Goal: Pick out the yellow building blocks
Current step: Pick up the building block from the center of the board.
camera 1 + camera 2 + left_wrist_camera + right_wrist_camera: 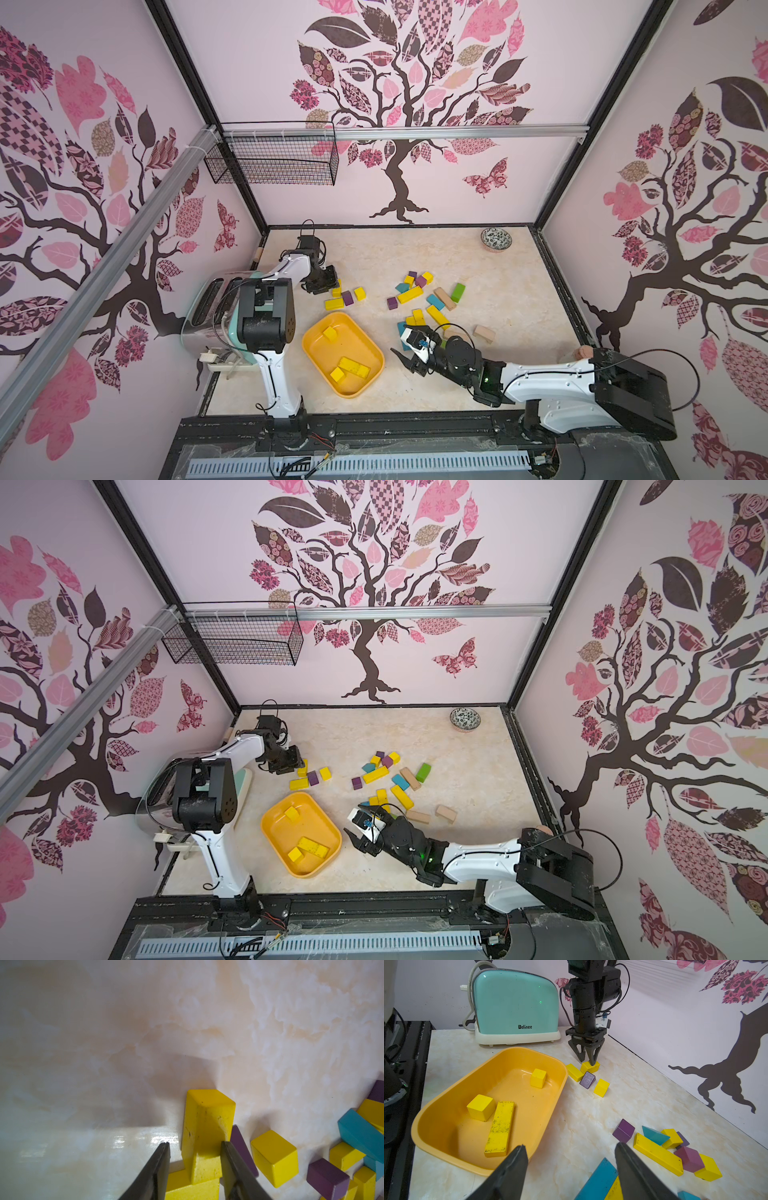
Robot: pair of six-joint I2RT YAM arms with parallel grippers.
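Note:
Several yellow building blocks lie on the marble table. Three sit in the orange-yellow tray [309, 345] [446, 1088]: a cube [538, 1078], a second cube [480, 1107] and a bar [500, 1128]. My left gripper [194, 1144] [332, 283] is open, its jaws straddling a yellow block [207, 1126] [590, 1067] that leans on another yellow bar [574, 1072]; one finger stands clear of the block. A yellow cube [274, 1157] and a purple wedge [587, 1080] lie beside it. My right gripper [571, 1147] [401, 343] hangs open and empty right of the tray, by a long yellow bar [658, 1154].
A mint toaster [517, 1003] [212, 303] stands left of the tray. A mixed heap of teal, purple, green [458, 292] and pale wooden blocks [484, 332] spreads right of centre. A patterned bowl [496, 240] sits at the back right, and a wire basket [274, 160] hangs on the wall.

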